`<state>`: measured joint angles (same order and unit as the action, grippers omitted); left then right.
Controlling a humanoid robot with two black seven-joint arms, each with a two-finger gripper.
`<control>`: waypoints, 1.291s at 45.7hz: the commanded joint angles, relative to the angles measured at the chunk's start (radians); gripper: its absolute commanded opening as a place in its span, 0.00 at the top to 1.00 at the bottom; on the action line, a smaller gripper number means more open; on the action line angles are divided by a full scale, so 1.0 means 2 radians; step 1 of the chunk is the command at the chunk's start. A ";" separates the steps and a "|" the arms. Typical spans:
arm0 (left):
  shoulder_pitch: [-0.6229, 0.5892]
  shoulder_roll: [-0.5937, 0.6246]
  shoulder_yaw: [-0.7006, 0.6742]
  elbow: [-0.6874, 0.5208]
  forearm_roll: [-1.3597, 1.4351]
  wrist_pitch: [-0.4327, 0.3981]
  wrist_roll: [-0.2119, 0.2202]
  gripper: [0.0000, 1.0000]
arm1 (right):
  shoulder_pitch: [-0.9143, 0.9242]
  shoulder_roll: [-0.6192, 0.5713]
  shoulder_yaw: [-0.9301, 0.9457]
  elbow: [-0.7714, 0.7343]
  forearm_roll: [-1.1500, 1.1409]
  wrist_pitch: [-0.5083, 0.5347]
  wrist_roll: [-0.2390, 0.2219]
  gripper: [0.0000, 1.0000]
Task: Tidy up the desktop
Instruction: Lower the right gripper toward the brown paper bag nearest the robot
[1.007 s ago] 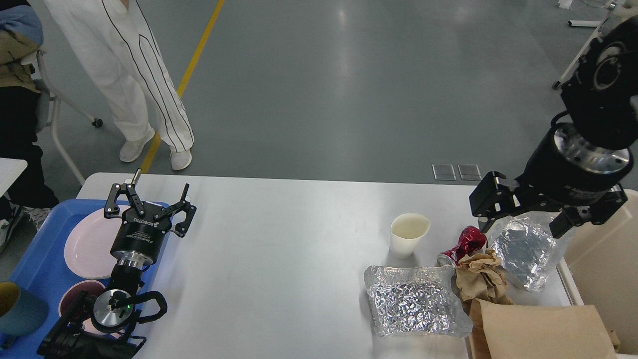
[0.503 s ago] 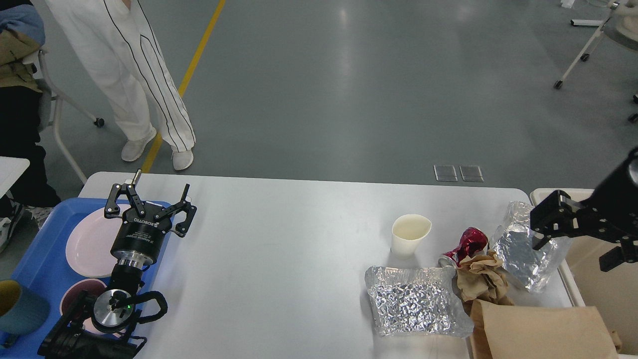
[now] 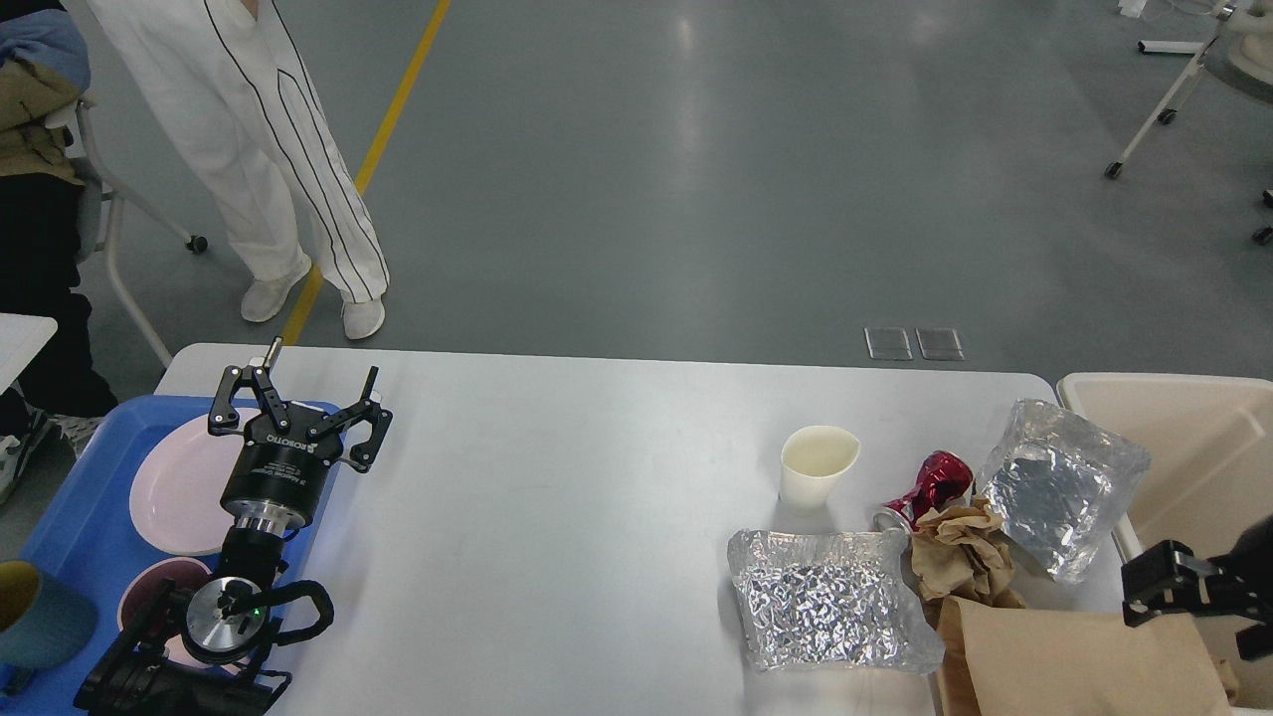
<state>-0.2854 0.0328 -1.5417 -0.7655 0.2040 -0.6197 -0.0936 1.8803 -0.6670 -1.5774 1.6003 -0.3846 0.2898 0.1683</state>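
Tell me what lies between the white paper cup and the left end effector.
Only bare desktop lies between the paper cup and the left end effector, as the head view shows.

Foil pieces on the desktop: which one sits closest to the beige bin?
The upright crumpled foil piece, at the desktop's right edge beside the beige bin. The flat foil tray lies farther left, near the paper cup.

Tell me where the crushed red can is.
Head view, right part of the desktop: the red can lies between the white paper cup and the upright foil tray, touching crumpled brown paper.
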 commanded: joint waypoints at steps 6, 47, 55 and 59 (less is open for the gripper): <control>0.000 0.000 0.000 0.000 0.000 0.000 0.000 0.04 | -0.092 -0.002 0.004 -0.052 -0.002 -0.051 0.013 0.00; -0.001 0.000 0.000 0.000 0.000 0.000 0.000 0.04 | -0.330 0.021 0.150 -0.185 0.007 -0.087 0.039 0.08; -0.001 0.000 0.000 0.000 0.000 0.000 0.000 0.04 | -0.344 0.027 0.152 -0.185 0.009 -0.108 0.040 0.34; -0.001 0.000 0.000 0.000 0.000 0.000 0.000 0.04 | -0.347 0.037 0.154 -0.184 0.008 -0.108 0.039 0.61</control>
<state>-0.2869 0.0322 -1.5416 -0.7655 0.2040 -0.6197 -0.0936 1.1945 -0.6137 -1.2735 1.2305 -0.3679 0.0762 0.2478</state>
